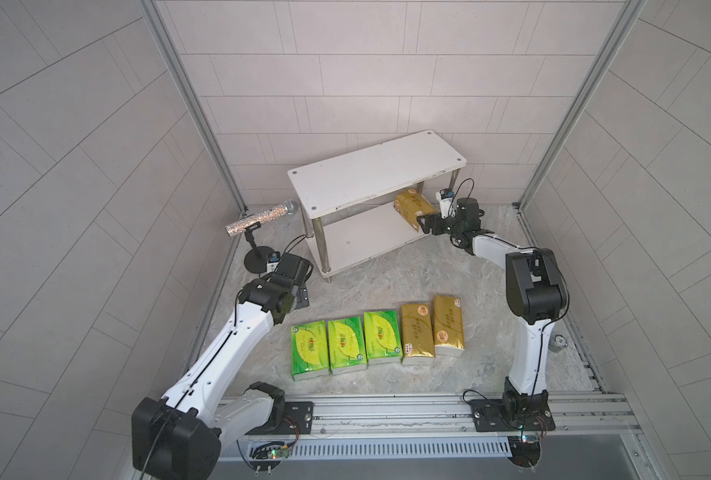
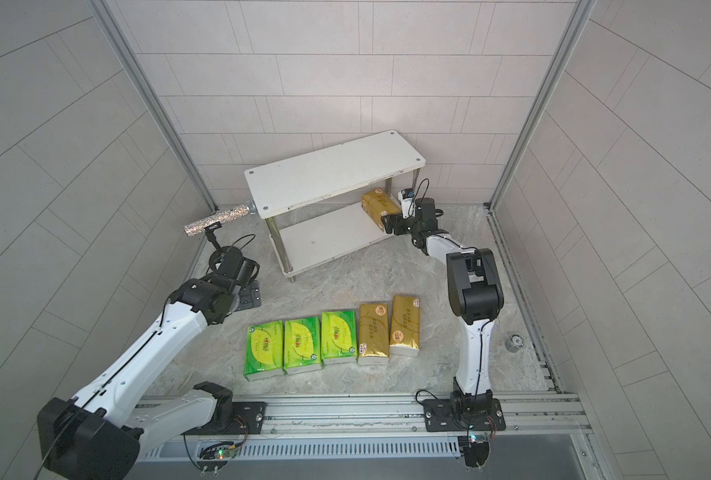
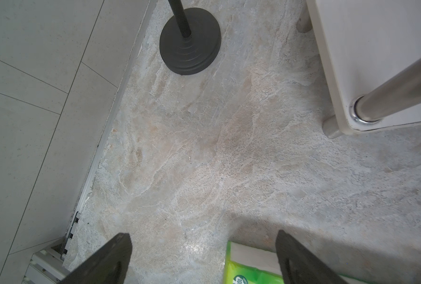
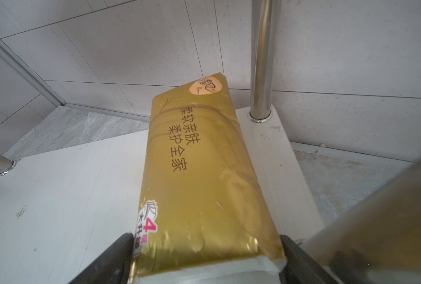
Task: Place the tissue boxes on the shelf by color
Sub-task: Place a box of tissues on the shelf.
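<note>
The shelf [image 1: 374, 172] stands at the back, a white two-tier rack on chrome legs. One gold tissue box [image 1: 413, 208] [image 4: 199, 172] lies on its lower board [image 4: 57, 196], near the right end. My right gripper [image 1: 422, 222] [image 4: 205, 238] is open, its fingers flanking the box's near white end. Three green tissue boxes [image 1: 309, 351] [image 1: 346, 345] [image 1: 383, 338] and two gold ones [image 1: 417, 334] [image 1: 448, 324] lie in a row on the floor in both top views. My left gripper [image 1: 302, 296] [image 3: 202, 234] hangs open and empty over the floor, beside the corner of a green box [image 3: 249, 268].
A glittery microphone [image 1: 258, 218] on a black stand [image 3: 189, 41] stands left of the shelf, close to my left wrist. A shelf leg [image 3: 367, 105] is near the left gripper. A small metal fitting [image 1: 559, 343] sits by the right wall. Tiled walls close in three sides.
</note>
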`<act>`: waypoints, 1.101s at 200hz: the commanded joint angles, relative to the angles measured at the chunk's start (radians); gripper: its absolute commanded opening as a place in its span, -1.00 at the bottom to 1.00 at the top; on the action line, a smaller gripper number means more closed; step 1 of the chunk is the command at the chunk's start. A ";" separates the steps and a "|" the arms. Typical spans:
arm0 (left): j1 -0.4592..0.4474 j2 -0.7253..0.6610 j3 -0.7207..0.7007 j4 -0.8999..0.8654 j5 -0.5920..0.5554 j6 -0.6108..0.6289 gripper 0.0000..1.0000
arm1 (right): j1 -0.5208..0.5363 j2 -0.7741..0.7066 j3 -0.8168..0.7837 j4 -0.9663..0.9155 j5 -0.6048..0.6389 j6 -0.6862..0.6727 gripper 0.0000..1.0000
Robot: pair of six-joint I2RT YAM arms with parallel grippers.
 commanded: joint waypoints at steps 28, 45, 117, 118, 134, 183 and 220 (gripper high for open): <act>0.004 -0.012 -0.007 -0.027 -0.015 -0.007 1.00 | 0.002 -0.057 -0.021 0.003 0.007 -0.004 0.99; 0.005 -0.014 -0.009 -0.025 -0.014 -0.005 1.00 | 0.002 -0.082 -0.044 0.004 0.013 -0.004 0.99; 0.006 -0.012 0.000 -0.053 -0.028 0.002 1.00 | -0.001 -0.247 -0.215 0.037 0.066 0.067 0.99; 0.005 -0.011 0.000 -0.056 -0.029 0.001 1.00 | -0.001 -0.251 -0.218 0.037 0.068 0.072 0.99; 0.006 -0.001 0.007 -0.077 -0.037 -0.002 1.00 | 0.001 -0.318 -0.274 0.002 0.131 0.156 0.99; 0.005 -0.029 -0.014 -0.078 0.018 -0.013 1.00 | 0.036 -0.554 -0.392 -0.387 0.396 0.237 0.99; 0.006 -0.037 -0.021 -0.074 0.076 -0.004 1.00 | 0.044 -0.725 -0.474 -0.647 0.387 0.288 0.99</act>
